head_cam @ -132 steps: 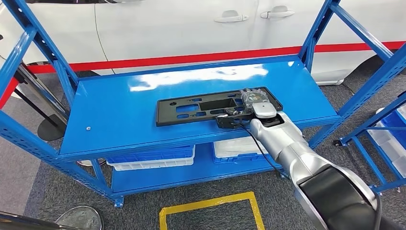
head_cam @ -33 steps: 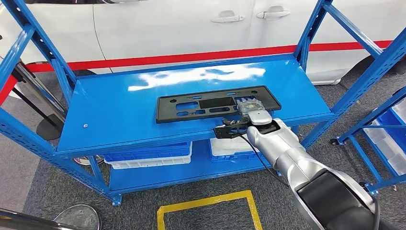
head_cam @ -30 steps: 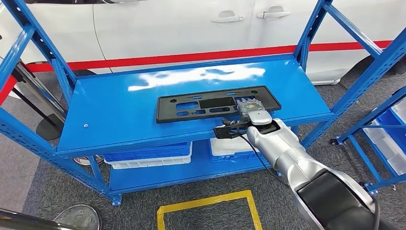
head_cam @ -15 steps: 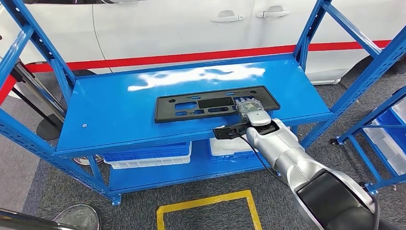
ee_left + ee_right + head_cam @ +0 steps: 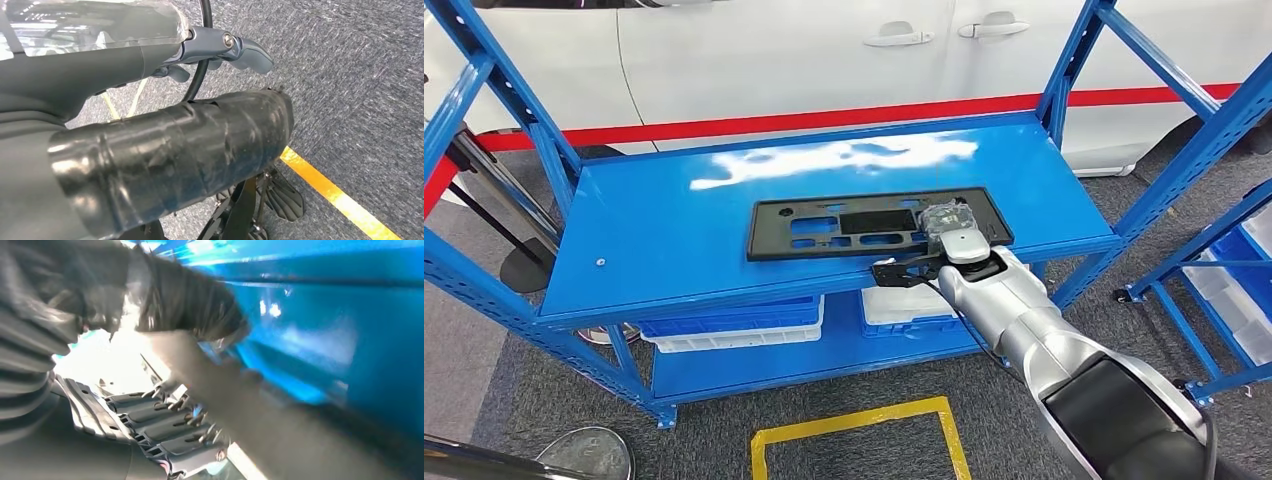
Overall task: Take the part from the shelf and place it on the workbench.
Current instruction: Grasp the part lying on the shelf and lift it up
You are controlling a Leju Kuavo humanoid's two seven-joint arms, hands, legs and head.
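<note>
Fingers (image 5: 894,270) of the right hand (image 5: 939,245) reach under the near edge of the black part (image 5: 874,223) at its right end, with the top of the hand resting over that end, so the hand grips the part from the front; how tightly they close cannot be told, since the right wrist view is blurred.

Behind everything stands a white car (image 5: 824,50) with a red barrier belt strung in front of it. In front of it is the blue shelf (image 5: 674,230), a steel rack with a glossy upper deck and a lower deck. The part is a long, flat black panel with several rectangular cut-outs; it lies near the middle of the upper deck, towards the front edge, and its right end comes close to the right front corner. It looks slightly skewed to the deck's front edge.

On the lower deck sit two blue and white bins (image 5: 734,328), side by side. A yellow line (image 5: 854,420) marks a box on the grey carpet in front of the shelf.

The left hand (image 5: 220,45) hangs above the carpet with its fingers open, holding nothing.
</note>
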